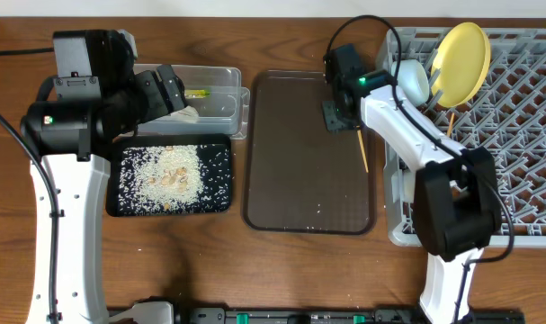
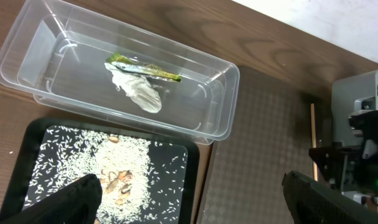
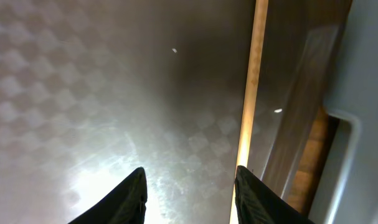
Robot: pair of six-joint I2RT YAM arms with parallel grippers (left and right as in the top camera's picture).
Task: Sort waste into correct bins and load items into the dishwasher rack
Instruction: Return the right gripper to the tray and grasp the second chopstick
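Observation:
The clear tub [image 1: 214, 85] holds the green-and-yellow wrapper [image 2: 144, 68] and the crumpled napkin [image 2: 139, 92]. Rice and pale scraps [image 1: 165, 171] cover the black tray [image 1: 217, 193]. My left gripper [image 1: 172, 92] hovers over the tub's near side, open wide and empty [image 2: 195, 205]. One chopstick [image 1: 362, 148] lies on the brown serving tray [image 1: 290, 162] along its right rim. My right gripper [image 1: 334, 115] is low over that tray and open [image 3: 189, 193]; the chopstick [image 3: 251, 81] runs under its right fingertip [image 3: 254, 193]. The yellow plate [image 1: 461, 61] and a white bowl [image 1: 413, 79] stand in the rack [image 1: 524, 135].
The rack's grey wall [image 3: 357, 124] rises just right of the serving tray's rim. The clear tub and the black tray sit one behind the other, left of the serving tray. My right arm [image 1: 452, 198] crosses the rack's left edge.

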